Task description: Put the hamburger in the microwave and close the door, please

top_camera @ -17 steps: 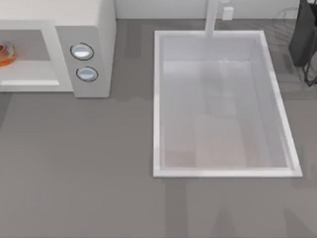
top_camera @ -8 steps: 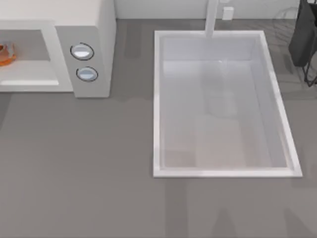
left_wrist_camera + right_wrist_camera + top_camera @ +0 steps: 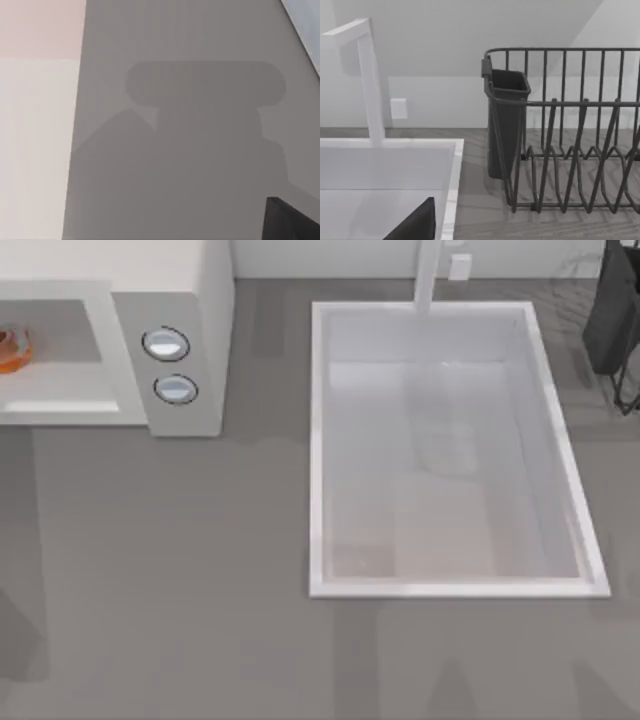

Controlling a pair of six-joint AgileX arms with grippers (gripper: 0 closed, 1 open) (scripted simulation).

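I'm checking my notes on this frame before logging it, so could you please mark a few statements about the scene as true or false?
1. The hamburger sits inside the microwave. True.
2. The hamburger lies in the sink. False: the sink holds no hamburger.
3. The microwave panel carries two round knobs. True.
4. The dish rack stands at the table's left. False: the dish rack stands at the right, beyond the sink.
5. A faucet rises at the sink's far rim. True.

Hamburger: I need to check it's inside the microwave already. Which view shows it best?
The top view: the hamburger sits in the microwave cavity at the left edge, partly cropped. The wrist views face countertop, sink and rack instead.
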